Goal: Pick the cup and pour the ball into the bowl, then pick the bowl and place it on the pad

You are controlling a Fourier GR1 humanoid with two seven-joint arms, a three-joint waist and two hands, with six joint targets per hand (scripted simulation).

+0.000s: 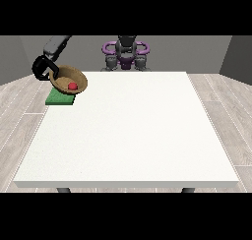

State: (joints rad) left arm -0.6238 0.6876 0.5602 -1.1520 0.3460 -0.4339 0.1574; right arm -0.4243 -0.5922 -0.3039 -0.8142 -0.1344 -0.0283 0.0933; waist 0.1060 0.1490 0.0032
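The bowl [68,80] hides part of the pad [59,99] — its back edge.

One camera only — set across the surface [128,135] from the robot [126,52], raised, facing it and looking down — far enough to hold the whole top.

no readable text anywhere in this one, honestly. looked over the wooden bowl [69,80] in the upper left of the frame, the red ball [73,86] inside it and the green pad [60,99] under it: no labels, brands or numbers on any of them. the white table [128,135] filling the middle is plain, and the robot [126,52] at the top centre carries no logo or sign i can make out.
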